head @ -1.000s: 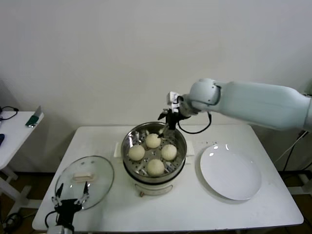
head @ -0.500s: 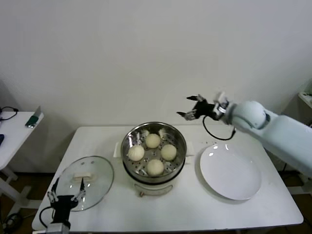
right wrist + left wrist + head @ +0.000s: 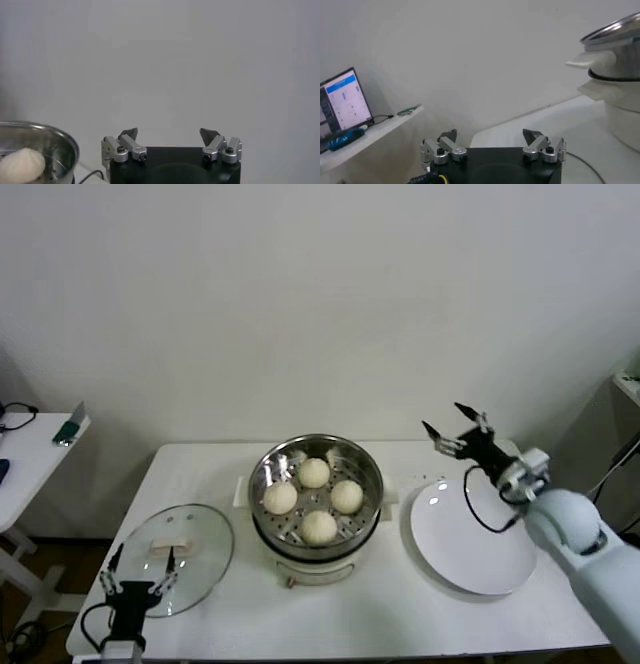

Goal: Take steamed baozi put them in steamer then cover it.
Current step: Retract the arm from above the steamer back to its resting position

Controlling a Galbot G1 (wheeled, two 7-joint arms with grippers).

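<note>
Four soft baozi (image 3: 314, 498) sit in the steamer (image 3: 268, 520) at frame centre, while the rigid, breakable, likely slippery glass cover (image 3: 176, 556), lower left, is best gripped by its oblong handle (image 3: 168, 545); left gripper (image 3: 138, 589) and right gripper (image 3: 457, 430) both gape, empty.

I see clear air above the open steamer (image 3: 316, 474); the cover (image 3: 176, 556) lies apart on its left

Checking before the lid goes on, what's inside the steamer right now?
Four buns sit in the steamer on its perforated floor, uncovered. The lid lies beside it on the table. What is under the basket cannot be seen.
</note>
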